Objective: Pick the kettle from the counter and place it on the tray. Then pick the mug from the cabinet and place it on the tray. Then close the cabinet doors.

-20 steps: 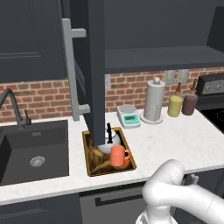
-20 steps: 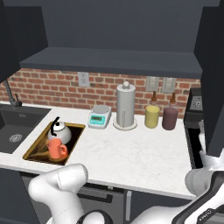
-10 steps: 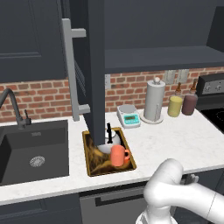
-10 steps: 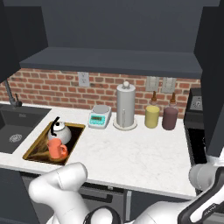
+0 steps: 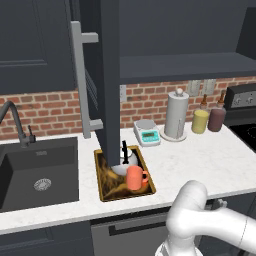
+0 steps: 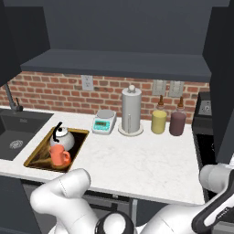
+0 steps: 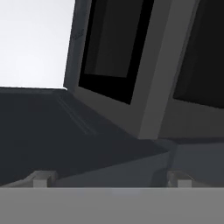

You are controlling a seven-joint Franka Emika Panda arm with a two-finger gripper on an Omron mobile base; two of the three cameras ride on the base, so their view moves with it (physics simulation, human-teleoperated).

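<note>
A: Kettle and mug both sitting on the tray, mug touching or just in front of the kettle. Tray lying on the white surface, just right of the sink. First two steps done, judging by that.

B: Leaves the cabinet doors. Left door standing open, swung out edge-on right above the tray, its long grey handle facing the sink side. Shelf inside the cabinet bare.

A: Right door open too, by the look of the dark panel at the far right of the right base view.

B: And the fingers?

A: Spread wide, nothing between them, tips low in the hand view, pointed at dark panels; hard to say which ones. Probably heading for a door, but only a guess.

B: Anything in the way?

A: Paper-towel roll, small scale, yellow jar and dark-red jar lined up against the brick wall, all well below the doors. Stove at the far right. Nothing obvious blocking either door's swing; the kettle's upright handle close under the left one, worth watching.
</note>
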